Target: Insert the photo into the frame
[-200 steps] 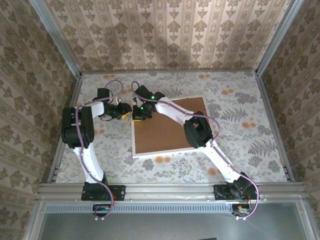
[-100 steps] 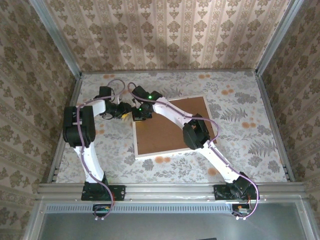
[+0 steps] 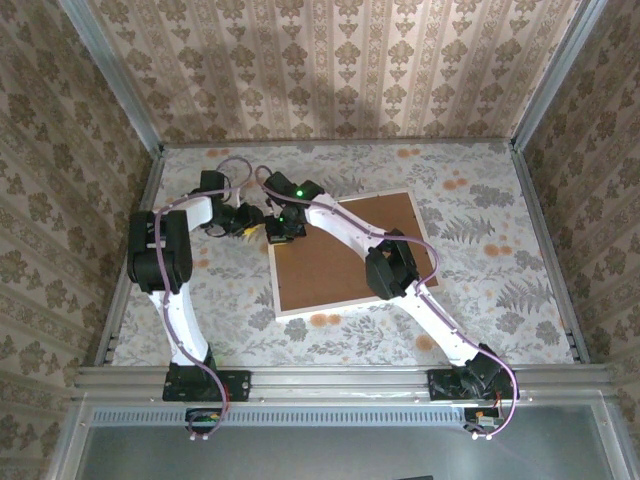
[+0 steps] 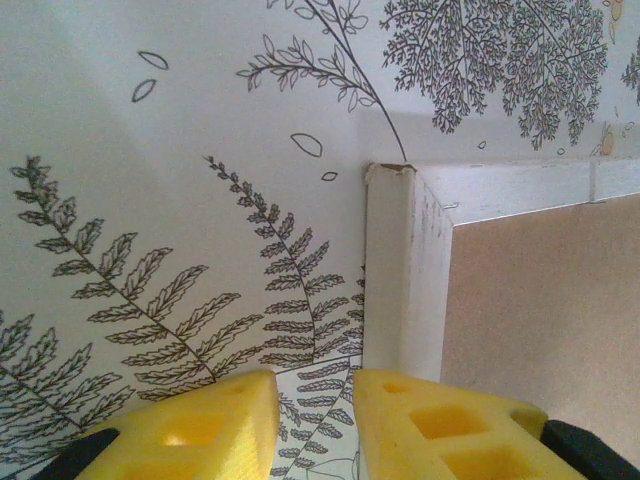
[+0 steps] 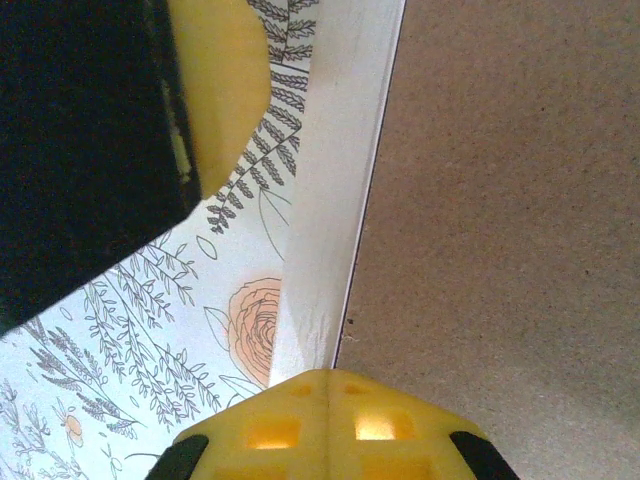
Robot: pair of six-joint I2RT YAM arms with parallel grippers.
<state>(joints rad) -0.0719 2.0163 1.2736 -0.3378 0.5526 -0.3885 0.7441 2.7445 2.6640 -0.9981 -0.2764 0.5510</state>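
Observation:
The frame point(image 3: 273, 280) lies face down on the flowered table, its thin white rim around a plain brown backing board point(image 3: 335, 268). The photo is hidden. My left gripper point(image 3: 246, 226) hovers low just outside the frame's far-left corner point(image 4: 392, 180). It is open by a narrow gap point(image 4: 314, 420), with nothing but tablecloth between the yellow fingers point(image 4: 200, 425). My right gripper point(image 3: 281, 229) is shut, its tips point(image 5: 330, 400) pressed together over the seam between the white rim point(image 5: 335, 190) and the board point(image 5: 500, 200). The left gripper's finger point(image 5: 215, 80) shows close by in the right wrist view.
The flowered tablecloth point(image 3: 480, 250) stretches to the right of and behind the frame. Patterned walls with metal corner posts point(image 3: 108, 70) close in the table on three sides. Only my right arm reaches over the frame's far-left part.
The frame has slid and turned a little to the right. My left gripper has stayed in place, close to the frame's corner. The right gripper stays at the same corner.

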